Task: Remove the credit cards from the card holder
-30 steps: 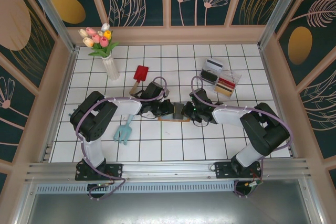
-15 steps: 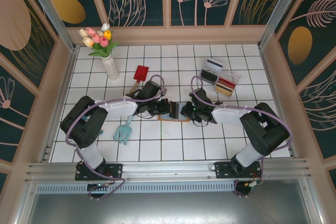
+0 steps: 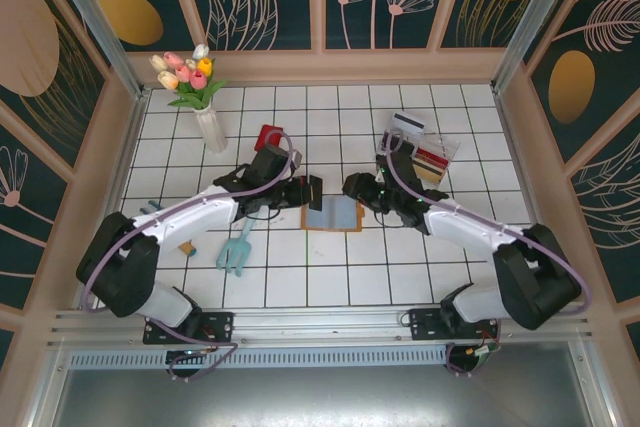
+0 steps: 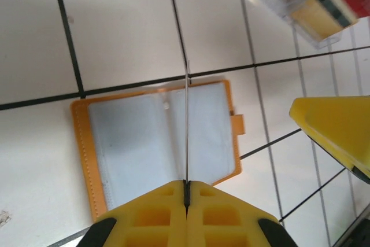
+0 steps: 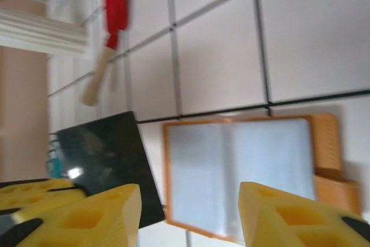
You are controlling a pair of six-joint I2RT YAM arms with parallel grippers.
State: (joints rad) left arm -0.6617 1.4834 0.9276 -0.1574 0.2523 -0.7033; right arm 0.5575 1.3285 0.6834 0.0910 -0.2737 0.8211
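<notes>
Near the far left corner of the tabletop stands one vase (image 3: 211, 130) with tulips, which has no part in the work. Right of it, the left gripper (image 4: 186, 185) is clenched on one dark credit card (image 5: 107, 163), held by one edge. The card is fully out of the pockets and near the left side of the card holder (image 4: 157, 138). This one card holder lies open and flat near the middle of the tabletop, a little toward the near edge, with two greyish pockets facing up. Whether more cards are inside them I cannot tell. The right gripper (image 5: 189, 202) hangs over the holder with its fingers spread and nothing between them. I judge the step in hand is to pass this card to the right gripper. It should go well if the left arm holds the card up and lets go only when the right gripper has it. Two clear trays sit toward the far right corner.
</notes>
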